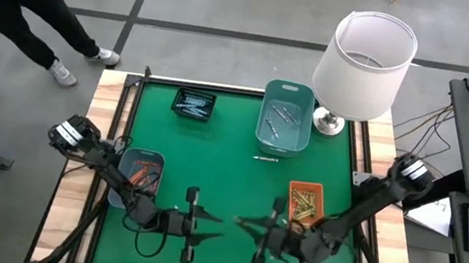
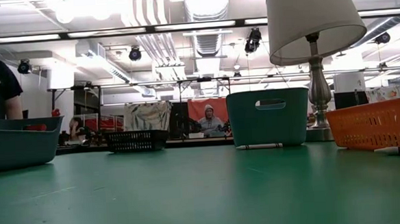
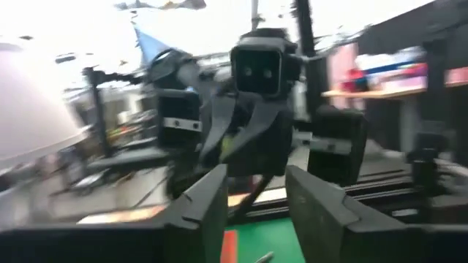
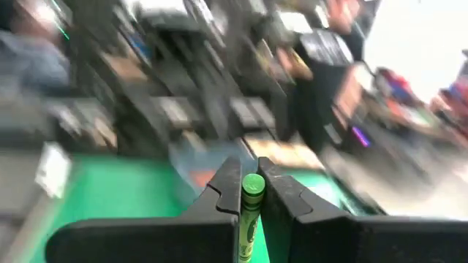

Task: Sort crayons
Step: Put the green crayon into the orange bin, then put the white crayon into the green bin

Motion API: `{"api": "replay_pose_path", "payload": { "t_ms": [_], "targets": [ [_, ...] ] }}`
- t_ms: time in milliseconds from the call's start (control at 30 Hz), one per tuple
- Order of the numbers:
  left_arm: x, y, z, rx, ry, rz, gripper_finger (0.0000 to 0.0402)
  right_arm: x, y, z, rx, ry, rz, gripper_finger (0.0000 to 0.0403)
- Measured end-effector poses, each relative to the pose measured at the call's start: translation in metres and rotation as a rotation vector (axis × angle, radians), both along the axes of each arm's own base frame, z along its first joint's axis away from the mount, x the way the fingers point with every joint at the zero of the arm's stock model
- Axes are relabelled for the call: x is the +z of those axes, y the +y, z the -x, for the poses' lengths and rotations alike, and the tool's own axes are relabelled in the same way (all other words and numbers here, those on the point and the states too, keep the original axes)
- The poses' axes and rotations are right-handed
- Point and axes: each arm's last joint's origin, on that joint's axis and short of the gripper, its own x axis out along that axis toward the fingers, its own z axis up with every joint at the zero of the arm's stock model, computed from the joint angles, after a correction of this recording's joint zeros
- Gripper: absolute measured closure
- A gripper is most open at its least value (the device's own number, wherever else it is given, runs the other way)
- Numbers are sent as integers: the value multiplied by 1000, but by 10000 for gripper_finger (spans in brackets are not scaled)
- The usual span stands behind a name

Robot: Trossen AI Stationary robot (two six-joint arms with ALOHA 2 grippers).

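Note:
My two grippers face each other above the table's near middle. My right gripper point(image 1: 241, 222) point(image 4: 252, 191) points toward the table's left and is shut on a green crayon point(image 4: 253, 184). My left gripper point(image 1: 215, 221) point(image 3: 256, 186) points toward the right one, and its fingers stand apart with nothing between them. Other crayons lie sorted in trays: orange and red ones in a blue-grey tray point(image 1: 128, 163), grey ones in a black tray point(image 1: 193, 104), yellowish ones in an orange tray point(image 1: 305, 203), and some in a teal bin point(image 1: 286, 118). My right gripper pinches the green crayon between its two fingers. The crayon stands upright across the fingers at their tips, and its flat end point(image 4: 253, 182) faces up. The fingers come level from the table's right side. The crayon is held clear of the green mat.
A white-shaded lamp point(image 1: 364, 58) stands at the far right, beside the teal bin point(image 2: 267, 115). A person point(image 1: 15, 3) stands beyond the table's far left corner. The green mat point(image 1: 230, 163) has a loose crayon on it just in front of the teal bin.

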Motion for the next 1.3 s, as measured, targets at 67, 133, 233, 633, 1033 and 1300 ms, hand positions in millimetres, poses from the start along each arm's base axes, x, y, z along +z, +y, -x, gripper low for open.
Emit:
{"api": "replay_pose_path", "payload": {
  "t_ms": [67,133,233,633,1033,1300],
  "targets": [
    [1,0,2,85,14,25,269,-1,-8,11,-113,126,-31,388],
    [1,1,5,185,33,41,258,-4,-24,26,-213,258,-125,388],
    [0,2,8,314,64,56,247,-13,-61,58,-420,462,-405,388],
    [-1,2,10,364,78,54,243,-46,-89,113,-937,693,-719,376],
    [-1,2,10,367,79,54,243,-48,-89,112,-931,705,-688,268],
    [-4,1,9,367,100,34,243,-48,-89,111,-929,703,-690,250]
  ]
}}
